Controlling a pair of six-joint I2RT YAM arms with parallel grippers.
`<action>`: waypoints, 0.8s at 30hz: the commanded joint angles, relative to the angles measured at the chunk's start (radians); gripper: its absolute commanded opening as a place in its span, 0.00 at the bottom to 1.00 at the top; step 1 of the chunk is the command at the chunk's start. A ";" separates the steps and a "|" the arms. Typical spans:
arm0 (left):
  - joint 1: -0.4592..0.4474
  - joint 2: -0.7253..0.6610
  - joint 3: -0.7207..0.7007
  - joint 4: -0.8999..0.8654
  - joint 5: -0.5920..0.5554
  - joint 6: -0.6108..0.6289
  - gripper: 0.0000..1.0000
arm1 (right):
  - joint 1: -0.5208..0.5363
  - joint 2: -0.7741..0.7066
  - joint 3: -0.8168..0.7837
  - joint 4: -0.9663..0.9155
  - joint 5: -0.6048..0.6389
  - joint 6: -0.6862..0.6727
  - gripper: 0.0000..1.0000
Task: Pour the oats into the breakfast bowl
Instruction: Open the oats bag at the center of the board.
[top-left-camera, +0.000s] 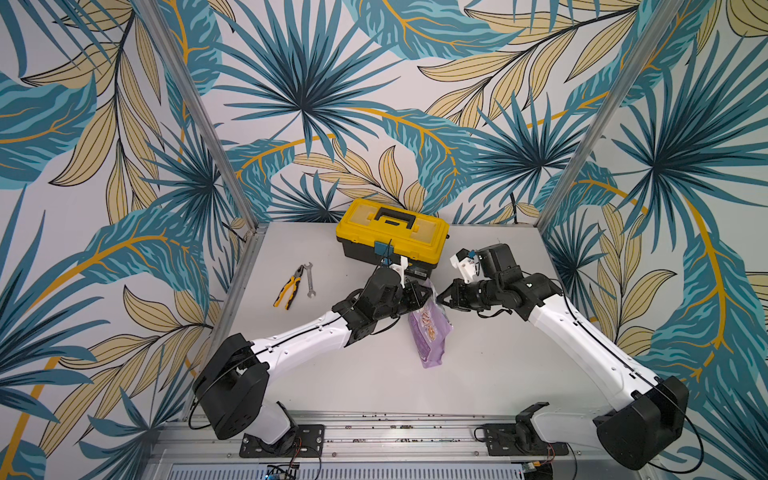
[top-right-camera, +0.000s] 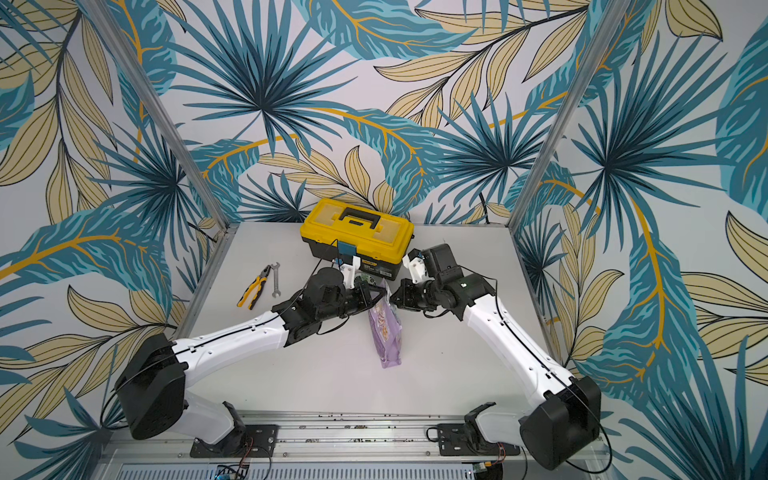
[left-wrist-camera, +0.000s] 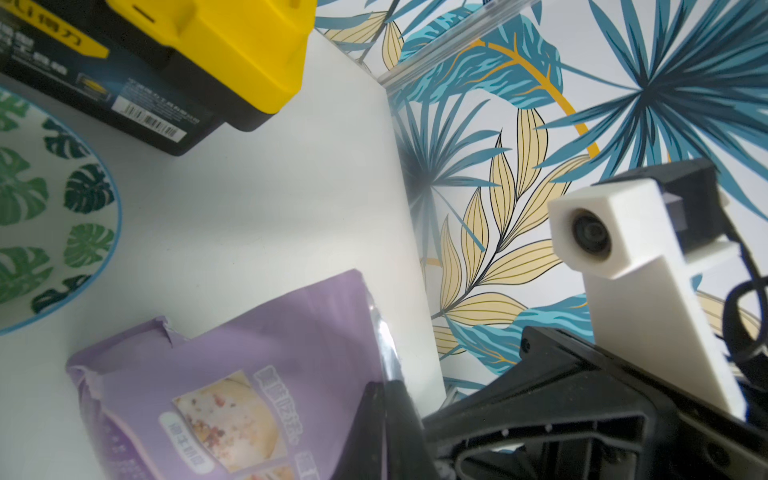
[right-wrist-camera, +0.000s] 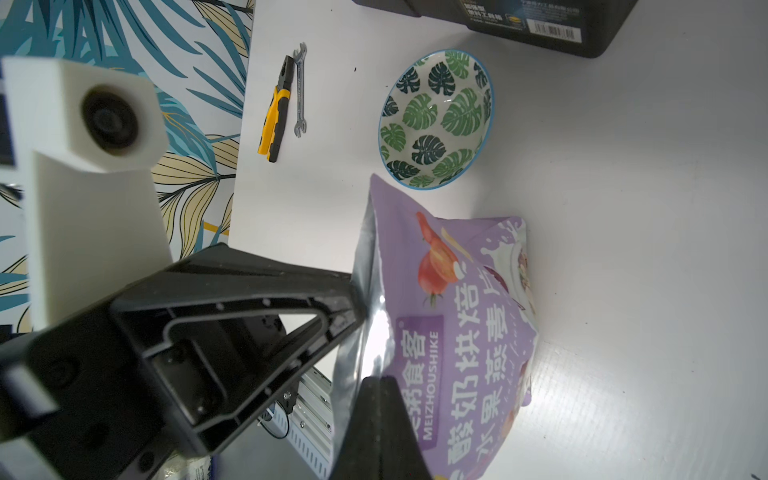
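Note:
The light purple pouch (top-left-camera: 430, 332) (top-right-camera: 386, 328) is at mid-table, its top end raised between the two arms. My left gripper (top-left-camera: 424, 293) (left-wrist-camera: 384, 384) is shut on one side of the pouch's (left-wrist-camera: 249, 353) top edge. My right gripper (top-left-camera: 441, 298) (right-wrist-camera: 379, 379) is shut on the opposite side of the pouch (right-wrist-camera: 465, 332). The oats are hidden inside it. The breakfast bowl (right-wrist-camera: 436, 120) (left-wrist-camera: 62, 199), white with green leaves and a blue rim, stands empty just beyond the pouch, near the toolbox. In both top views the left arm mostly hides it.
A yellow-and-black toolbox (top-left-camera: 392, 232) (top-right-camera: 357, 232) stands shut at the back of the table. Yellow-handled pliers (top-left-camera: 289, 291) (right-wrist-camera: 274, 120) and a small wrench (top-left-camera: 309, 280) (right-wrist-camera: 300, 91) lie at the left. Metal frame posts stand at the table's back corners.

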 joint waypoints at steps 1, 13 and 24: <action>0.001 0.010 -0.004 -0.007 0.014 0.018 0.00 | 0.008 0.001 0.009 -0.090 0.024 -0.020 0.00; -0.003 0.006 0.003 -0.012 0.016 0.032 0.00 | 0.036 0.022 0.036 -0.125 0.008 -0.037 0.19; -0.004 -0.013 0.015 -0.060 0.001 0.075 0.00 | 0.054 0.043 0.046 -0.143 0.036 -0.041 0.00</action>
